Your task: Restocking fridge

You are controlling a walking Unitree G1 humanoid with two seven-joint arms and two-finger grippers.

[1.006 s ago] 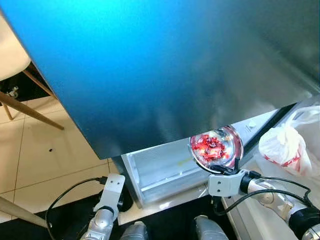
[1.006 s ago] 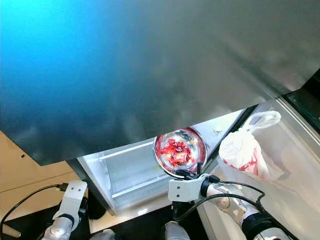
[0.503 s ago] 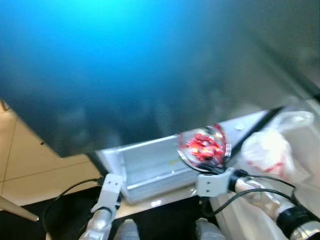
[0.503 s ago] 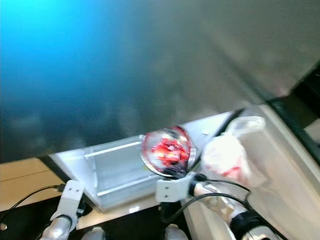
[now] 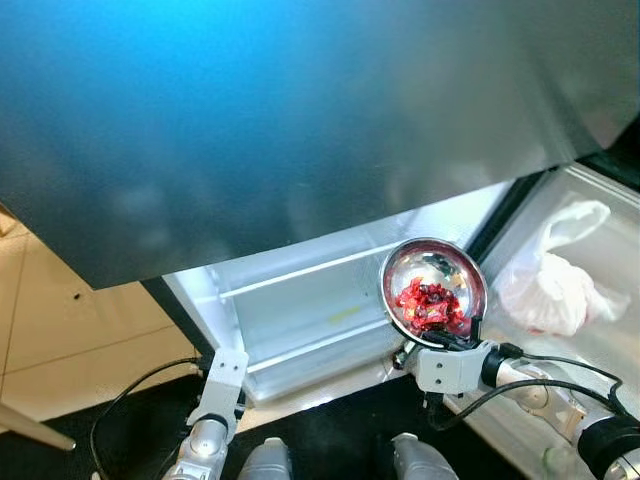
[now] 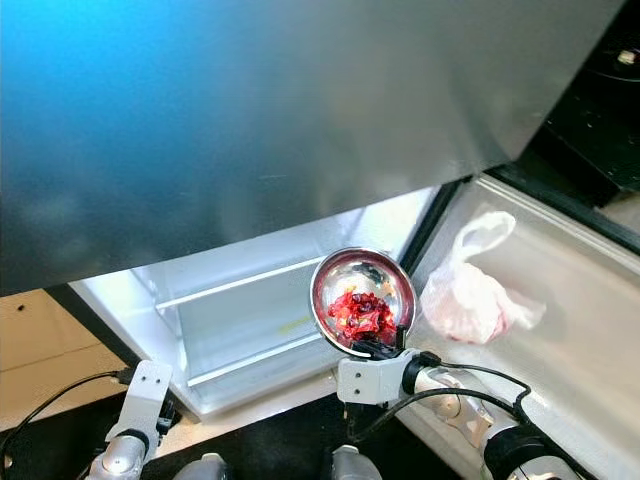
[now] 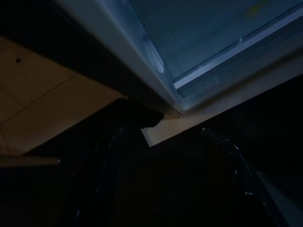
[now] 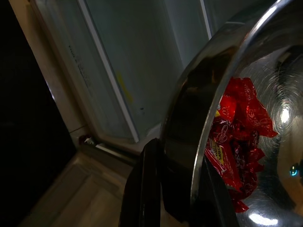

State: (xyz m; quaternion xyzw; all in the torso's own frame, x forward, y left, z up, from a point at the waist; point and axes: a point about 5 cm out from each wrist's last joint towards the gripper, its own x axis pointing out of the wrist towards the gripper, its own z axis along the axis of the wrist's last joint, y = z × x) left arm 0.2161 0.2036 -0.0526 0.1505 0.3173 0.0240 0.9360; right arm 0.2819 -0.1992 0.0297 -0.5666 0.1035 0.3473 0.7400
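Bowl (image 5: pixel 432 291) — shiny steel, stiff, slick, light, with loose red wrappers (image 5: pixel 427 302) — hangs before the open fridge shelf (image 5: pixel 300 325), pinched at its near rim by the right end effector (image 5: pixel 452 342); left end effector (image 7: pixel 165 179) idles open, low.

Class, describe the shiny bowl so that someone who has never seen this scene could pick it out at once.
Start at the open fridge with its lit white shelves. In front of its lower right corner, the right gripper grips a round steel bowl by the rim. Unlike the white plastic bag beside it, it is mirror-bright and holds red wrapped sweets.
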